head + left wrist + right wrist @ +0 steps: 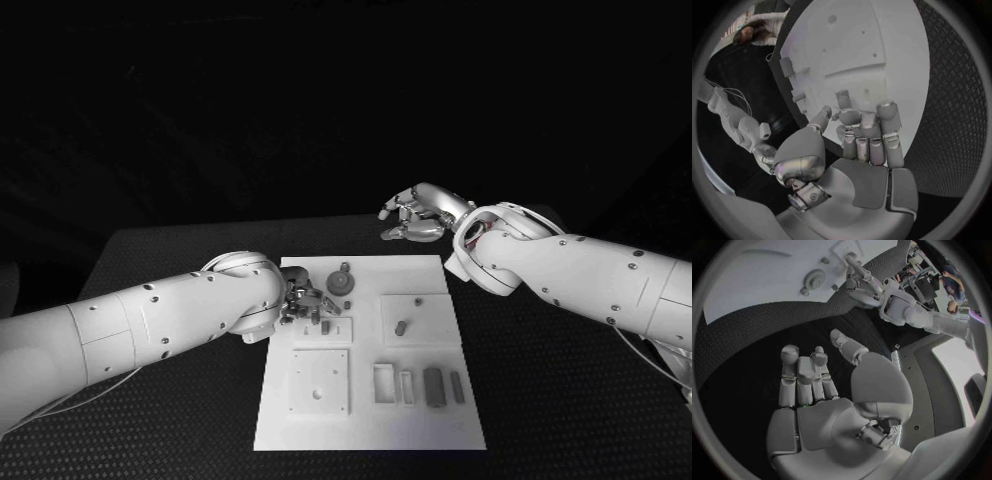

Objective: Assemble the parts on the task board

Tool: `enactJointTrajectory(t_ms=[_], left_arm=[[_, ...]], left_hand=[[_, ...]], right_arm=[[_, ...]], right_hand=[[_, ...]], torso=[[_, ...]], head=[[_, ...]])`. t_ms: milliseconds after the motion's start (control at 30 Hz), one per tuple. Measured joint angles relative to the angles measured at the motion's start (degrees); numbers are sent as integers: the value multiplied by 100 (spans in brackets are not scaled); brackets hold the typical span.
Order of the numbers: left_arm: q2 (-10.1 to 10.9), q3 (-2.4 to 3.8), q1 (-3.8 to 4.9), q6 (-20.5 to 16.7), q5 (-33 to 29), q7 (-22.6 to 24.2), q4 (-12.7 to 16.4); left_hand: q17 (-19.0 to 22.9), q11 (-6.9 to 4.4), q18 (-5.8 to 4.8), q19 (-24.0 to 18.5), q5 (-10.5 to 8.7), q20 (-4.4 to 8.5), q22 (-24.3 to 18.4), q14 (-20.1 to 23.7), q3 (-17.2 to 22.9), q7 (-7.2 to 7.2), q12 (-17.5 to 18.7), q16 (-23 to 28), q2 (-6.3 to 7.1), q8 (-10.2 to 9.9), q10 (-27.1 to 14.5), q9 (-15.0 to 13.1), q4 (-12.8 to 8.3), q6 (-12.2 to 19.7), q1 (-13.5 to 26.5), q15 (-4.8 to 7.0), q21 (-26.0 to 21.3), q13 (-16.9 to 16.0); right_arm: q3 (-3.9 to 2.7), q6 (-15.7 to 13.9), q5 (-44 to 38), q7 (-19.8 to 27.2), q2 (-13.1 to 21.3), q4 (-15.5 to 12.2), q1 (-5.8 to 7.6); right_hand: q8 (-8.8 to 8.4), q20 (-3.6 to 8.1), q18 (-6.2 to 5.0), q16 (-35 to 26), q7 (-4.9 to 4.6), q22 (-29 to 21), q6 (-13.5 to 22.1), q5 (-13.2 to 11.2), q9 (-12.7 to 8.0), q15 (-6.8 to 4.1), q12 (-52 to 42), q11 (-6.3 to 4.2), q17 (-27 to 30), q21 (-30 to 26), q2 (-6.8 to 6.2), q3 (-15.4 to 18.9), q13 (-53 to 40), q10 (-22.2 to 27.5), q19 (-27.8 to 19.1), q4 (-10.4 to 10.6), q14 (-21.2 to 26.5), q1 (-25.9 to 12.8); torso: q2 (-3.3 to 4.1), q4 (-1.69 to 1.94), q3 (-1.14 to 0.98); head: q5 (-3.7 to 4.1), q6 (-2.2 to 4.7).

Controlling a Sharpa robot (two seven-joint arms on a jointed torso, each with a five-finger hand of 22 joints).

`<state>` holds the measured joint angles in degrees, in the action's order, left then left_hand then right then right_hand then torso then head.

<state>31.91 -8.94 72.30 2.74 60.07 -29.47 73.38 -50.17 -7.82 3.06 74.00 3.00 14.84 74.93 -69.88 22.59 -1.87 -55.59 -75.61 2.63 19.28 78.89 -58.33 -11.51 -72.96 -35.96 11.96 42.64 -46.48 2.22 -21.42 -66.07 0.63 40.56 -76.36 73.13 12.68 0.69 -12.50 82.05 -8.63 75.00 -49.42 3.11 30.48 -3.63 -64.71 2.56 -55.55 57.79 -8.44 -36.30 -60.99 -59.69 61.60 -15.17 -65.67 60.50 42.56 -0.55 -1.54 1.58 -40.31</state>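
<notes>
task board (433, 420) nearest | left robot hand (864, 137) pinching a part (844, 99), per wrist view | right robot hand (814, 377) spread, empty

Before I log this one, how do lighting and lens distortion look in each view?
Head view: dark surround, the task board bright yet readable, left hand partly shaded under its arm. Left wrist view: strong fisheye bend, the board's edges curve. Right wrist view: same bend, right hand evenly lit over the dark table.
</notes>
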Motion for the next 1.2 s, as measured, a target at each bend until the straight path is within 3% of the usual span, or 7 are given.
enactJointTrajectory(t_ms=[100, 167, 333, 433, 533, 733, 1200], left_arm=[[103, 157, 9, -4, -41, 7, 52], [171, 215, 39, -3, -61, 7, 66], [193, 228, 310, 12, -167, 1, -191], [168, 239, 426, 13, -259, -3, -510], [114, 232, 460, 29, -332, -10, -827], [-46, 228, 522, 141, -396, -15, -1277], [-569, 226, 548, 440, 168, 43, -2180]], left_hand=[[8, 0, -1, -24, 0, -1, 0, 1, -11, 2, 0, 0, 0, 0, 0, 0, -36, 2, 0, 0, 0, 10], [17, 0, -2, -41, 0, 1, 0, 2, -34, 12, 0, 0, 0, 0, 0, 0, -78, 52, 0, -1, -27, 18], [86, 107, -27, -175, 4, 11, -1, 178, 5, 115, 115, 153, -25, -251, -248, 98, -242, 426, -131, 29, -171, 62], [188, 248, -37, -334, 4, 8, -18, 351, 49, 234, 245, 296, -59, -549, -471, 257, -367, 856, -246, -62, -316, 107], [257, 404, -101, -410, 4, -20, -56, 423, 69, 388, 319, 397, -58, -804, -585, 431, -416, 1234, -289, -206, -407, 147], [379, 565, -183, -584, 4, -91, -131, 570, 84, 562, 466, 555, -22, -959, -747, 610, -431, 1495, -325, -352, -583, 238], [452, 598, -187, -635, 4, -142, -168, 622, 99, 610, 505, 599, 36, -1003, -818, 708, -446, 1574, -428, -401, -671, 298]], right_arm=[[0, 1, 2, 0, 15, 13, 0], [0, 1, 4, 0, 19, 22, 0], [0, 2, 7, 0, 19, 40, 0], [0, 2, 9, 0, 16, 50, 0], [1, 3, 10, 0, 9, 58, 0], [1, 4, 14, 0, 11, 74, 0], [1, 5, 17, 0, 6, 41, 0]], right_hand=[[0, 0, 0, 0, 0, 0, 0, 0, 0, 6, 0, 0, 0, 0, 0, 0, 0, 0, 0, 0, -6, 0], [0, 0, 0, 0, 1, 0, -1, 0, 0, 6, 0, 0, 0, 0, 0, 0, 0, 0, 0, 0, -7, 0], [0, -1, 0, 0, 1, 0, -1, 0, 0, 7, 0, 0, 0, 0, 0, 0, 5, 0, -1, 0, -7, 0], [0, -1, 0, 0, 2, 0, -2, 0, 0, 7, 0, 0, 0, 0, 0, 0, 5, 0, -1, 0, -7, 0], [0, -1, 0, 0, 2, 0, -2, 0, 0, 7, 0, 0, 0, 0, 0, 0, 5, 0, -1, 0, -8, 0], [0, -2, 0, 0, 10, 0, -10, 0, -1, 8, 0, 0, 0, 0, 0, 0, 5, 0, -2, 0, -8, 0], [0, -9, 0, 0, -2, 0, 2, 0, -5, 9, 0, 0, 0, 0, 0, 0, 4, 0, -9, 0, -9, 0]], torso=[[-1, 3, 3], [-2, 7, 3], [-4, 14, 3], [-4, 14, 3], [-1, 10, 3], [8, -3, 6], [12, 1, 14]], head=[[4, 22], [5, 37], [-3, 77], [-14, 102], [-21, 120], [-9, 136], [-14, 163]])
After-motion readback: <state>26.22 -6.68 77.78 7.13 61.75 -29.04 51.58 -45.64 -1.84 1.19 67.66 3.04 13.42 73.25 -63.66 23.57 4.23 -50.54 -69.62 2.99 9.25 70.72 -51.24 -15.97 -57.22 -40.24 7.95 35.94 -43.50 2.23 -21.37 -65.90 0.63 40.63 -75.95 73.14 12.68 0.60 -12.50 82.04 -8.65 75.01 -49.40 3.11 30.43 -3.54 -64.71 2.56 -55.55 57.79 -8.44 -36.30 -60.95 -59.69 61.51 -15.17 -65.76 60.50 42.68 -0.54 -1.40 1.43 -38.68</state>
